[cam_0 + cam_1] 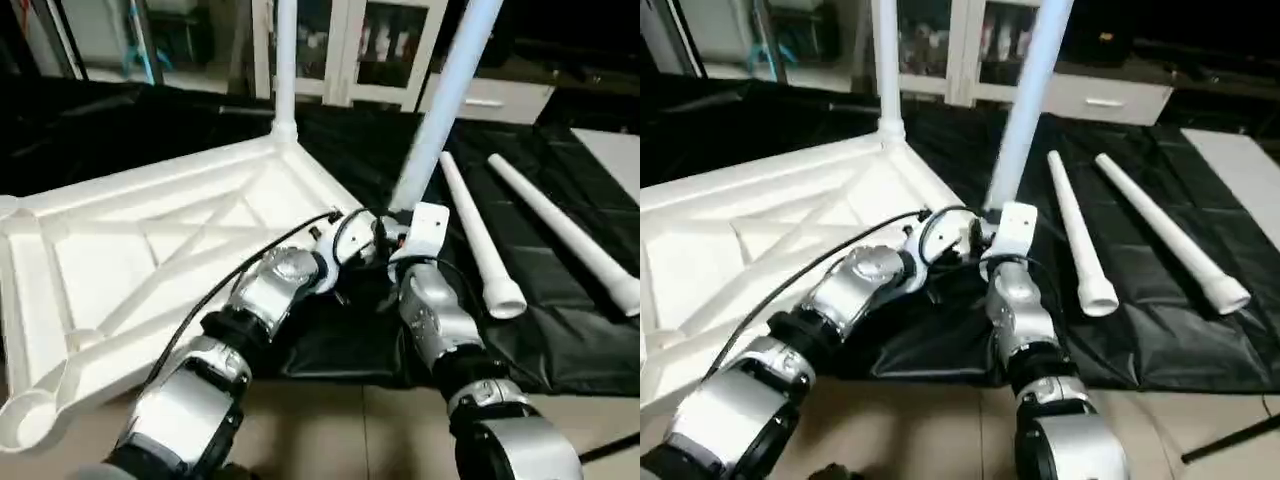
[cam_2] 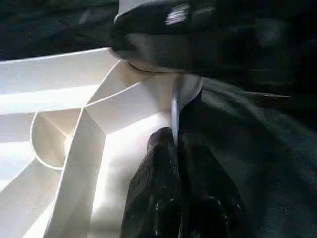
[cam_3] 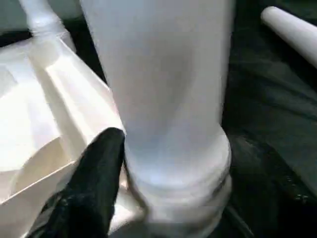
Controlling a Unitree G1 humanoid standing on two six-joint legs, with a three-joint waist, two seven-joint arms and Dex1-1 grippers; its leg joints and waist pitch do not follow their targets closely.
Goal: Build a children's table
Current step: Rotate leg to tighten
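Roughly halfway, we judge: the tabletop (image 1: 150,260) lies underside up on the black sheet (image 1: 560,330), its X ribs facing us, and two of its corner sockets carry legs. The far leg (image 1: 285,60) rises from the corner well beyond our grippers. The near leg (image 1: 445,100) stands in the corner right at them and leans a little toward our right as it climbs; whether its thread is fully home we cannot tell. Two loose legs (image 1: 480,235) lie on the sheet to the right of our right gripper (image 3: 163,198), well apart from the tabletop. At least one empty socket (image 1: 25,420) waits at the near corner, far to the left of our left gripper (image 2: 176,148).

Our right gripper stands wide around the foot of the near leg: its left finger (image 3: 94,178) sits just beside the collar, and we cannot tell whether it presses it. Our left gripper is pinched narrow on the thin edge of the tabletop at that same corner, steadying it, we think.

The long axis of the near leg runs nearly upright, threaded end down in the socket. Each loose leg runs away from us, its wide end toward us and its thin end far.
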